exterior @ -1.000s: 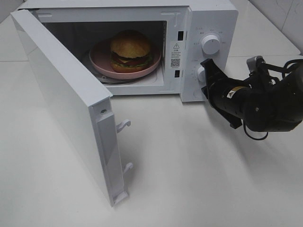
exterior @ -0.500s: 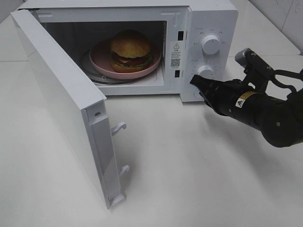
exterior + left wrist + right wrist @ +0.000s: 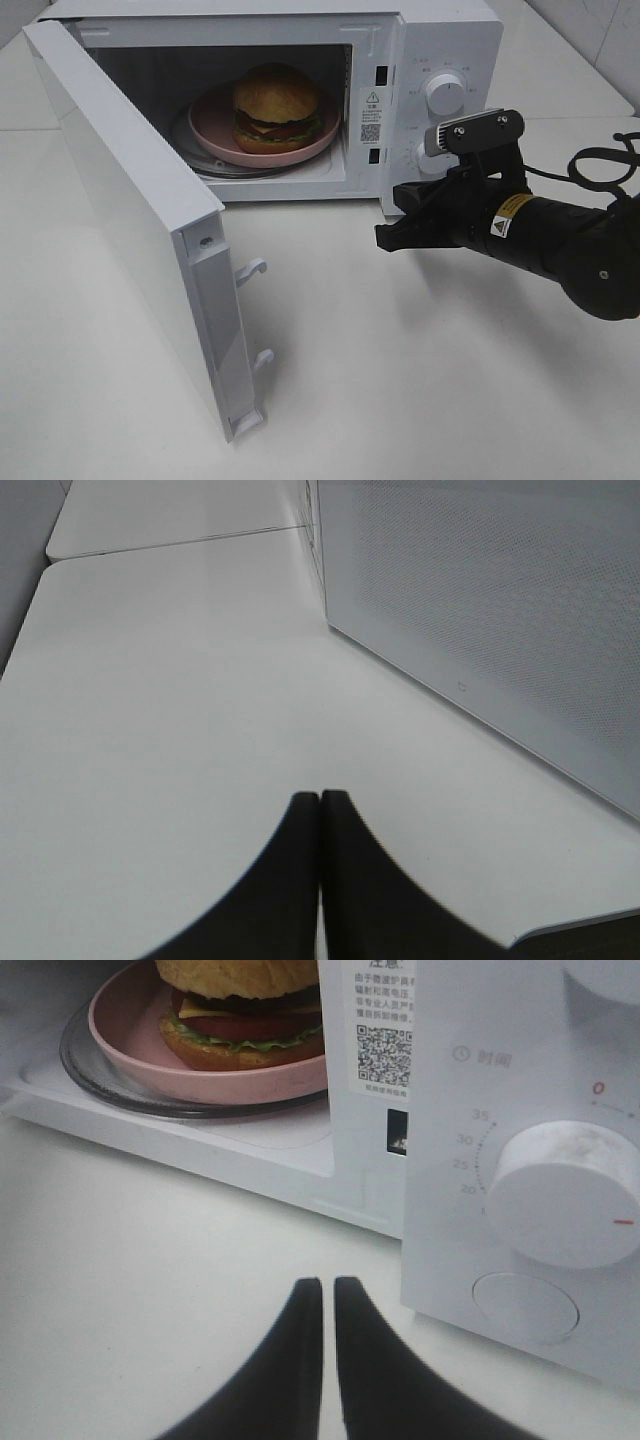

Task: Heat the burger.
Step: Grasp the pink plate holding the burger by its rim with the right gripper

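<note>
White table (image 3: 420, 380), white tiled wall at the far right corner. Microwave (image 3: 450, 40) sits at the back of the table, door (image 3: 120, 200) swung wide open to the left, latch hooks on its free edge facing the camera. Burger (image 3: 276, 105) is inside the cavity, upright on a pink plate (image 3: 215, 130), and the plate is on the glass turntable (image 3: 183, 135). In the right wrist view the burger (image 3: 240, 1010) fills the upper part of the opening, with a QR sticker (image 3: 385, 1057) on the frame just beside it. Right gripper (image 3: 385, 238) hangs low over the table in front of the control panel, below the upper dial (image 3: 444, 92), pointing left across the microwave's front and clear of the door. Its fingers are nearly together, a thin slit between them, nothing held (image 3: 328, 1285). The lower dial (image 3: 560, 1195) and a round button (image 3: 525, 1305) are close in its view; no contact with either. Left gripper (image 3: 320, 798): fingers pressed together, empty, high over bare table, with a dotted white panel (image 3: 500, 610) just beside it. Can't tell which part of the microwave that is. The left arm doesn't show overhead.
</note>
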`<state>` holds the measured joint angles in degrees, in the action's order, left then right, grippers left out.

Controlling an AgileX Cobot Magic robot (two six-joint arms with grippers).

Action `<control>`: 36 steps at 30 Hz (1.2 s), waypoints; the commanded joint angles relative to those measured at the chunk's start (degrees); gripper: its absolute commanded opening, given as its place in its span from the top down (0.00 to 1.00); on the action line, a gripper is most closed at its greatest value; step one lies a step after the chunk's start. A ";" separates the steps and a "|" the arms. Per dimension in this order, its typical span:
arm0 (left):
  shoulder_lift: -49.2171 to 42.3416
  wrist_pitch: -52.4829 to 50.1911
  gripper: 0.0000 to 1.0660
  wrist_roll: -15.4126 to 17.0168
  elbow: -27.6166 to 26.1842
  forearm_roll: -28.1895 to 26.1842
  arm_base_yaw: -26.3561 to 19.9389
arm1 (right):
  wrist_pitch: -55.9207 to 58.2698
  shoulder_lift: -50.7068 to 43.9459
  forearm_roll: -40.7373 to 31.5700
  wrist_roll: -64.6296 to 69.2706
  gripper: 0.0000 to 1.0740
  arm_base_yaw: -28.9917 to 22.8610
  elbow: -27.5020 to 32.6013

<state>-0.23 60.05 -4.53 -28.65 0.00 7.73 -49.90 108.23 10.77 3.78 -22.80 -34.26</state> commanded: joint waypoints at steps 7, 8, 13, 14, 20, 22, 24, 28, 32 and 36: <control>-1.20 -0.74 1.00 -0.06 0.17 -0.34 -0.17 | 20.86 -6.25 0.74 -0.57 0.92 0.29 -1.89; -1.20 -0.74 1.00 -0.06 0.17 -0.34 -0.17 | 20.86 -6.25 0.74 -0.57 0.92 0.29 -1.89; -1.20 -0.74 1.00 -0.06 0.17 -0.34 -0.17 | 38.39 -10.37 0.74 -0.57 0.91 0.29 -5.61; -1.20 -0.74 1.00 -0.06 0.17 -0.34 -0.17 | 45.95 -11.75 0.74 -0.57 0.91 0.11 -7.39; -1.20 -0.74 1.00 -0.06 0.17 -0.34 -0.17 | 65.83 -12.89 -1.83 -0.92 0.91 0.11 -14.15; -1.20 -0.74 1.00 -0.06 0.17 -0.34 -0.17 | 72.19 -12.89 -4.41 -2.23 0.91 0.11 -16.27; -1.20 -0.74 1.00 -0.06 0.17 -0.34 -0.17 | 77.46 -12.89 -7.79 -4.53 0.90 0.11 -18.56; -1.20 -0.74 1.00 -0.06 0.17 -0.34 -0.17 | 84.80 -12.89 -15.24 -11.12 0.90 0.11 -22.06; -1.20 -0.74 1.00 -0.06 0.17 -0.34 -0.17 | 91.85 -12.89 -29.05 -25.38 0.87 0.11 -26.59; -1.20 -0.74 1.00 -0.06 0.17 -0.34 -0.17 | 92.02 -12.89 -37.53 -32.49 0.81 0.11 -27.33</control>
<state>-0.23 60.05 -4.53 -28.65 0.00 7.73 41.31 95.80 -24.01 -25.73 -22.80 -61.19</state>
